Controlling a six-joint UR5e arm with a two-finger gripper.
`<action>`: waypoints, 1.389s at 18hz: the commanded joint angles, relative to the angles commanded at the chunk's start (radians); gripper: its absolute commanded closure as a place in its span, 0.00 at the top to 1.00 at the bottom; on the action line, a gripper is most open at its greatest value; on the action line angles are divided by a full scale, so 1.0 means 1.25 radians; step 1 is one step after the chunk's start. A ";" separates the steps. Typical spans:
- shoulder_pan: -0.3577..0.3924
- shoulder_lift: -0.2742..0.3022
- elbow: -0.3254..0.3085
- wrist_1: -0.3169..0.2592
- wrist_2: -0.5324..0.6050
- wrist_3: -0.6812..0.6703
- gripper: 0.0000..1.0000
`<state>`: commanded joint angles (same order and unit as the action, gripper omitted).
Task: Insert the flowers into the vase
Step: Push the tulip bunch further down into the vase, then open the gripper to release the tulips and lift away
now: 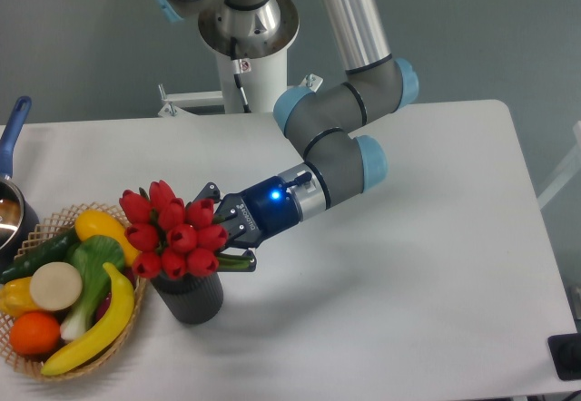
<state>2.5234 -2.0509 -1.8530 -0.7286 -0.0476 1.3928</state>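
While we hold the tight bunch of glossy red tulip flowers (174,235) directly over the short dark grey ribbed vase (189,296), its stems point down into the round mouth, so the axis is near upright and the remaining travel is, we judge, straight down. Our black two-finger gripper (225,238) reaches in from the right, its jaws narrowed around the green stems just above the rim, at the vase's right edge on the white counter (390,274).
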 joint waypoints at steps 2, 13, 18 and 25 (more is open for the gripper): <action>0.004 0.000 -0.010 0.000 0.000 0.017 0.35; -0.001 -0.009 -0.018 0.000 0.037 0.052 0.38; -0.004 -0.012 -0.012 0.000 0.038 0.053 0.63; -0.005 -0.004 -0.020 0.000 0.038 0.048 0.95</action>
<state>2.5173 -2.0555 -1.8775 -0.7286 0.0000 1.4527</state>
